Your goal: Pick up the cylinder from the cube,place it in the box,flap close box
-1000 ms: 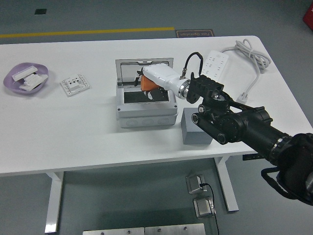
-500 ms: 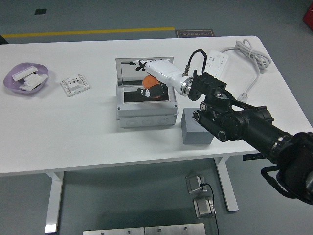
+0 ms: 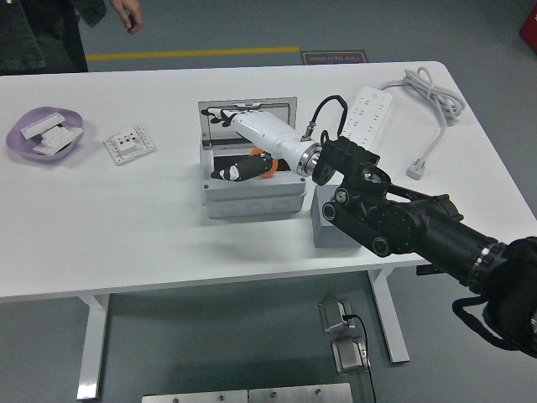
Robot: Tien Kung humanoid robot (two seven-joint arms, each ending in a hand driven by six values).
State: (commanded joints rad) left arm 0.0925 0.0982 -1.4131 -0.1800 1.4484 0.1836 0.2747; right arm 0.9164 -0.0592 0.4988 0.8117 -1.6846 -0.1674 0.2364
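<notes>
The grey box (image 3: 252,199) stands mid-table with its lid (image 3: 273,110) upright at the back. Inside it, at the right, lies the orange cylinder (image 3: 268,164), partly hidden under my right wrist. My right hand (image 3: 225,143) reaches leftwards over the box, open: the fingers (image 3: 220,113) stretch along the lid's top left edge, and the thumb (image 3: 229,174) hangs over the box's opening. It holds nothing. The grey cube (image 3: 334,228) sits right of the box, half covered by my forearm, with nothing on the part that shows. My left arm is out of view.
A purple dish (image 3: 44,134) with white parts and a white socket plate (image 3: 128,144) lie at the far left. A white power strip (image 3: 369,107) with its cable (image 3: 436,101) lies at the back right. A person (image 3: 50,25) stands at the top left corner.
My right hand has let go of the orange cylinder, which now lies in the box. The hand moved left and spread its fingers at the lid. A person has come into view at the top left.
</notes>
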